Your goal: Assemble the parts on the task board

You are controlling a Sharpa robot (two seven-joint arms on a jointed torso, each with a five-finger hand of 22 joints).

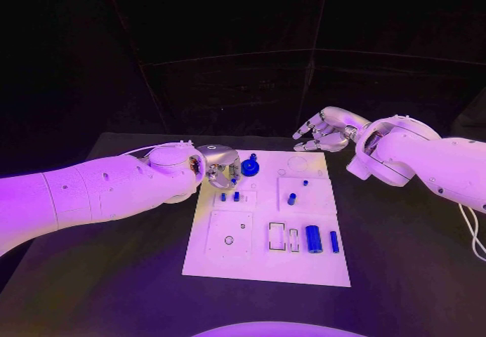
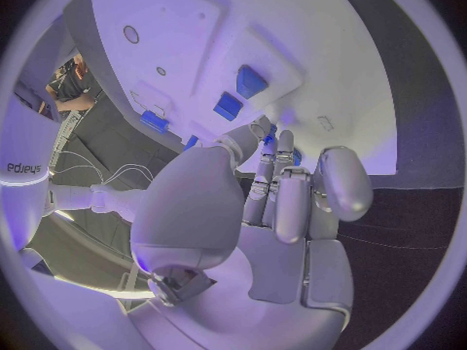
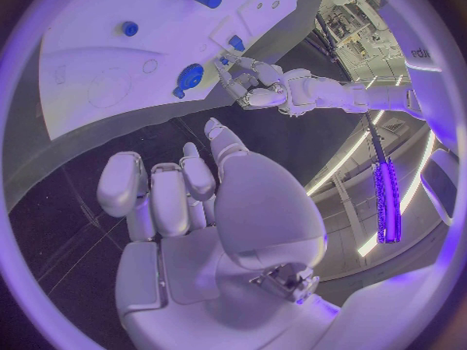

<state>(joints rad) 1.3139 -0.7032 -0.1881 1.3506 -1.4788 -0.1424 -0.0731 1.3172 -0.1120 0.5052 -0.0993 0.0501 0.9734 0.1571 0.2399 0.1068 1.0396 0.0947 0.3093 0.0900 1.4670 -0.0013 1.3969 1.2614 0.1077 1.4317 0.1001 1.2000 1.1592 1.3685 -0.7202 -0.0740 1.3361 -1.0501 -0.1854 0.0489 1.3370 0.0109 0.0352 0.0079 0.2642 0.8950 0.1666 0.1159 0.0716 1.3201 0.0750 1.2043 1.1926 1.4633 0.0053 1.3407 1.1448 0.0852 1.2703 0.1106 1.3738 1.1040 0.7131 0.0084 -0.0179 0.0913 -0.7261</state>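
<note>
Left hand (image 1: 218, 168), at the task board's (image 1: 218, 263) ten o'clock, pinches a small blue part (image 1: 233, 180); lowering should stay vertical. Right hand (image 1: 326, 132) hovers released.

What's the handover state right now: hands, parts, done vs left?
Left hand: over the white task board's far left corner, fingers at small blue parts by the round blue knob-like part; whether it holds one, can't tell.
Right hand: above the table beyond the board's far right corner, holds nothing, fingers partly curled.
Large blue cylinder and thin blue bar lie loose near the board's front.
Assembly looks mostly left to do.
</note>
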